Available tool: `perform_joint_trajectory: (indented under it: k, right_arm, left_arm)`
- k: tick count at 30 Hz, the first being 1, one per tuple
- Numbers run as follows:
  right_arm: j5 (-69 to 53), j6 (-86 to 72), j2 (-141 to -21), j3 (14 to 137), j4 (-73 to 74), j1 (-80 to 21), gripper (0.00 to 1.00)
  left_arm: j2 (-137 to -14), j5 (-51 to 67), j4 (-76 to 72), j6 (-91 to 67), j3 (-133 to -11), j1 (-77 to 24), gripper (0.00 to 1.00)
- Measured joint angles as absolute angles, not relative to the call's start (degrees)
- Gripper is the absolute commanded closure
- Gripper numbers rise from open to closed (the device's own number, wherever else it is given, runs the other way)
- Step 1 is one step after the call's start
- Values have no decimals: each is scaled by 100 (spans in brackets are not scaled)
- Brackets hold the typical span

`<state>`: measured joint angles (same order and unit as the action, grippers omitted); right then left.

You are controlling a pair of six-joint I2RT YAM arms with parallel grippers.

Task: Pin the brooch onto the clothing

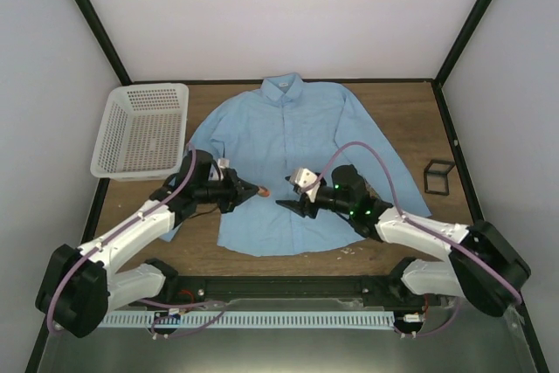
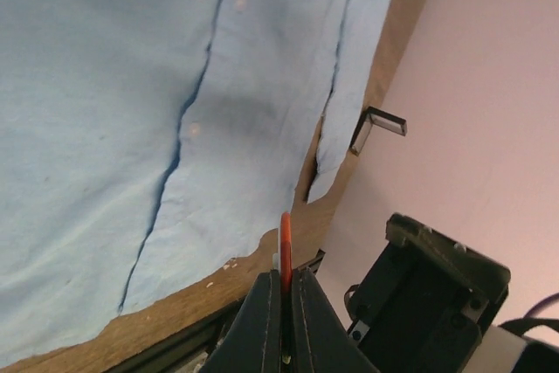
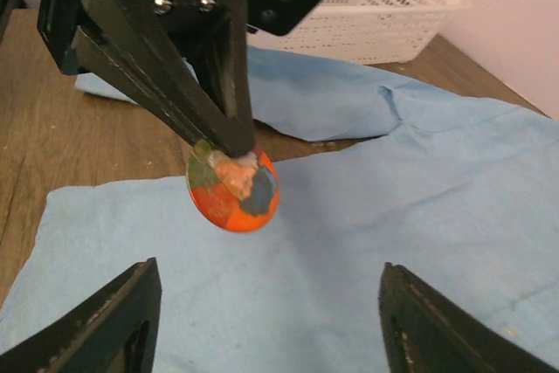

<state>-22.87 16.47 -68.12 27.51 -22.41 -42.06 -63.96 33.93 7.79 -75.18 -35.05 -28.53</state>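
Note:
The light blue shirt (image 1: 284, 163) lies flat on the table, collar at the far side. My left gripper (image 1: 258, 190) is shut on the small orange-red brooch (image 1: 265, 190) and holds it above the shirt's lower front. In the left wrist view the brooch (image 2: 285, 251) shows edge-on between the shut fingers. In the right wrist view the brooch (image 3: 234, 188) faces the camera, round, orange with a pale and dark picture. My right gripper (image 1: 284, 203) is open and empty, its fingers (image 3: 113, 321) wide apart just short of the brooch, over the shirt (image 3: 393, 207).
A white mesh basket (image 1: 142, 130) stands at the far left of the table and also shows in the right wrist view (image 3: 384, 6). A small black square frame box (image 1: 438, 175) stands at the right, beyond the shirt's sleeve.

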Motion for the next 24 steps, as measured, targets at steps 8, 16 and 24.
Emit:
perform_joint_trajectory:
  k: [8, 16, 24]
  right_arm:
    - [-2165, 2495, -7612, 2921, -2626, -4737, 52]
    - [-1879, 2884, -8178, 3120, -3013, -5072, 97]
    - [-1691, 2779, -8204, 3059, -3264, -5092, 99]
  left_arm:
    - [-6495, 3551, 797, -7885, -3326, -2836, 100]
    - [-6580, 3673, 696, -7931, -3295, -2829, 100]
    - [-6580, 3627, 692, -7911, -3310, -2779, 64]
